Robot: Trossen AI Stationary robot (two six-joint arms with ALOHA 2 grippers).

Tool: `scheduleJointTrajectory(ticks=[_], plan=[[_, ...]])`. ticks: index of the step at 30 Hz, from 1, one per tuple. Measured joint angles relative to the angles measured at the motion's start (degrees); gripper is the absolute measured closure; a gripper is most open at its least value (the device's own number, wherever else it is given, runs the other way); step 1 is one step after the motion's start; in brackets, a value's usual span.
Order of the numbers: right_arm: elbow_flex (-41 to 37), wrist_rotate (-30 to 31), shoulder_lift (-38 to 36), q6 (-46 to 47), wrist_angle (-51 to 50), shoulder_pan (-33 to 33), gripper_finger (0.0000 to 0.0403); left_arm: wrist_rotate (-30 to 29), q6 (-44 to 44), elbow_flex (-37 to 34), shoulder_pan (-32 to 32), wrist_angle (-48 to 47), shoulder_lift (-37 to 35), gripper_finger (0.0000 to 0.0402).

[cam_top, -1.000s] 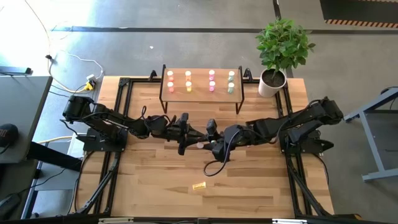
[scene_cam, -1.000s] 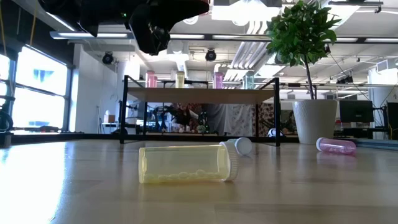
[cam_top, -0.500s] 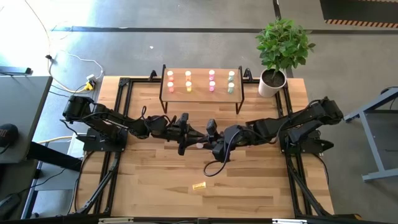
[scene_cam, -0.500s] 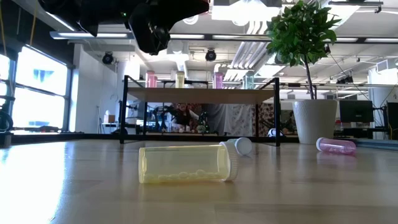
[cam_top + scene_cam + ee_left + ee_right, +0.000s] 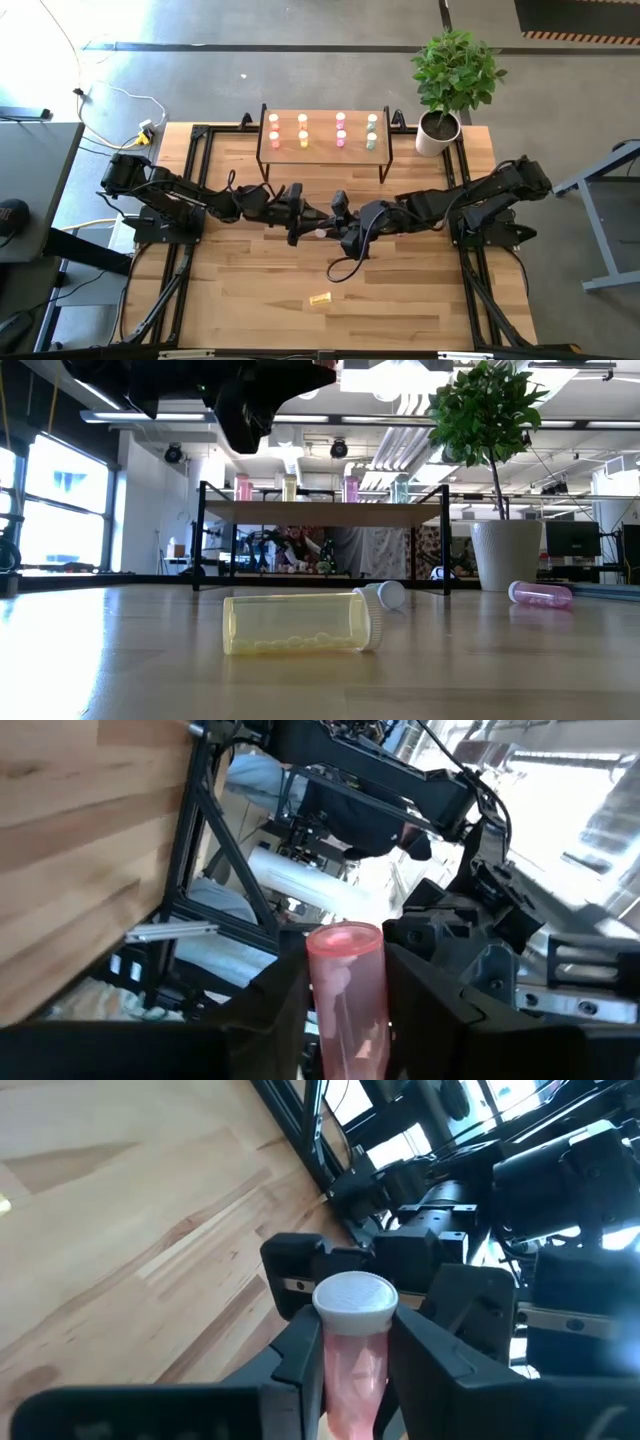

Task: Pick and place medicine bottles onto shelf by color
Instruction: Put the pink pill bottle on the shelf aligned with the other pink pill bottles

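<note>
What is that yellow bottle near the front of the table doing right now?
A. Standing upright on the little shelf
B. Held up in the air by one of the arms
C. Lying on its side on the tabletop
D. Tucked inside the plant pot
C: in the low view the yellow bottle lies lengthwise on the tabletop, its cap pointing sideways, and no gripper touches it.
</note>
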Motion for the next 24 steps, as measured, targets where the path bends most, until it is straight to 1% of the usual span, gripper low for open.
scheduleJointTrajectory(ticks=[8, 11, 17, 24], plan=[[0.0, 0.0, 0.0, 0.6, 0.1, 0.0, 0.0319, 0.1, 4.8, 0.0, 0.3, -0.3, 0.0, 0.0224], [0.0, 0.0, 0.0, 2.0, 0.1, 0.0, 0.0319, 0.9, 8.2, 0.0, 1.4, -0.4, 0.0, 0.0207], [0.0, 0.0, 0.0, 6.0, 0.0, 0.1, 0.0319, 4.1, 18.1, 0.0, 4.5, 0.0, 0.0, 0.0205], [0.0, 0.6, -0.2, 10.8, 1.5, 1.3, 0.0319, 6.2, 29.7, 0.0, 8.2, 0.0, 0.0, 0.0206]])
